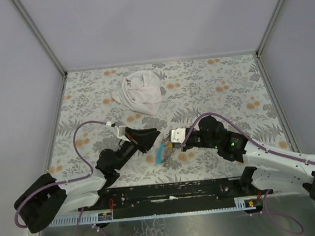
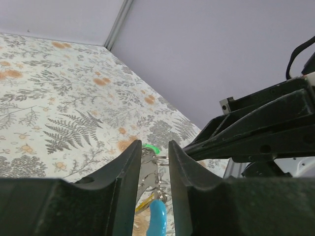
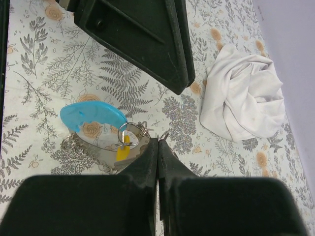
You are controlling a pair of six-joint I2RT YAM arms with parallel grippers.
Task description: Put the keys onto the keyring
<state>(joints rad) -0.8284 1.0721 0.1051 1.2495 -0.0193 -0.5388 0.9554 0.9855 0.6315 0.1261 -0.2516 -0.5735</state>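
**Assessing progress: keys (image 3: 123, 151) gathered at the keyring (image 3: 132, 130), threading unconfirmed**

The keyring is held up in the air by the right gripper, between the two arms, with its light-blue piece (image 3: 92, 115) hanging beside it. A yellow-headed key (image 3: 123, 150) sits directly under the ring and touches it. A green-headed key (image 2: 149, 147) shows at the ring in the left wrist view. Whether either is actually threaded on cannot be told, as the metal parts overlap. No red-headed key is visible in any view.

The right gripper (image 3: 157, 142) is fully closed, its tips well above the table at the edge of the cluster. The left gripper (image 2: 153, 152) points sideways at the cluster from the left, jaws slightly parted and holding nothing.

Judgement: the task is well advanced but not shown complete, with one key unaccounted for.

A white cloth (image 1: 141, 93) lies well apart, toward the far edge.
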